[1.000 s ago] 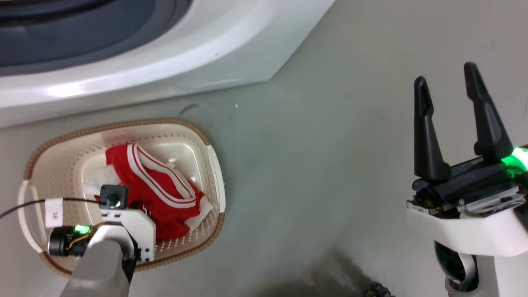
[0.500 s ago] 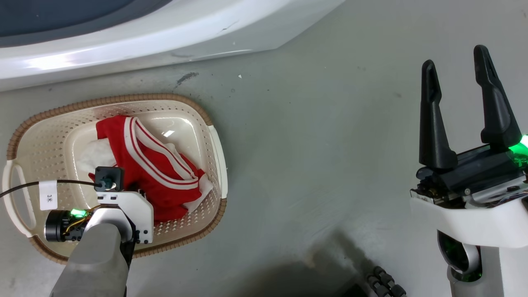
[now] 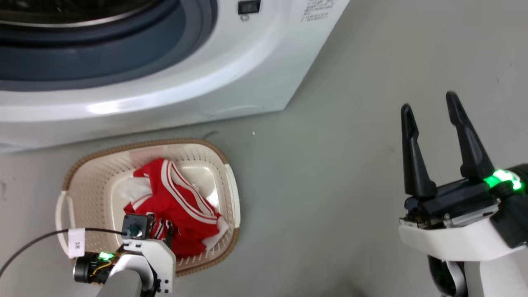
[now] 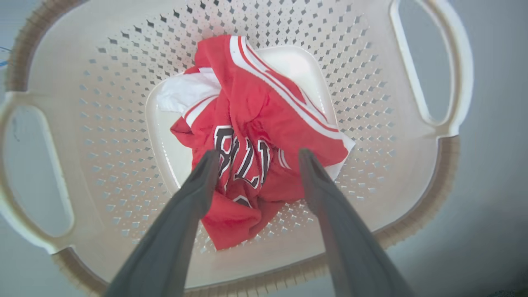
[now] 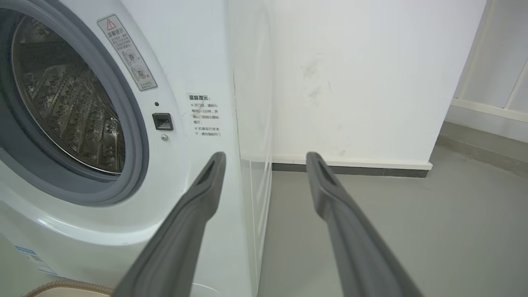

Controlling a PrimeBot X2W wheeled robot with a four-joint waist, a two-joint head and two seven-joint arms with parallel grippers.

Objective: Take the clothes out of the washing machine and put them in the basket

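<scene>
The red clothes [image 3: 181,214] with white striped trim lie crumpled in the cream basket [image 3: 95,173], which stands on the floor in front of the white washing machine [image 3: 165,95]. In the left wrist view my left gripper [image 4: 260,153] hangs open just above the clothes [image 4: 255,103], gripping nothing; black lettering shows between its fingers. The basket [image 4: 371,103] surrounds them. My right gripper [image 3: 429,103] is open and empty over bare floor, far right of the basket. In the right wrist view that gripper [image 5: 266,156] points past the washing machine [image 5: 194,62], whose steel drum [image 5: 70,107] shows bare.
Grey floor [image 3: 321,185] stretches between the basket and my right arm. A white wall [image 5: 350,74] with a dark skirting stands beside the machine. A black cable with a white tag [image 3: 76,243] trails from my left wrist over the basket's handle.
The head camera has tilted, so more of the washing machine's front and door ring shows now. The clothes lie the same in the basket. My left gripper has opened; the right stays open.
</scene>
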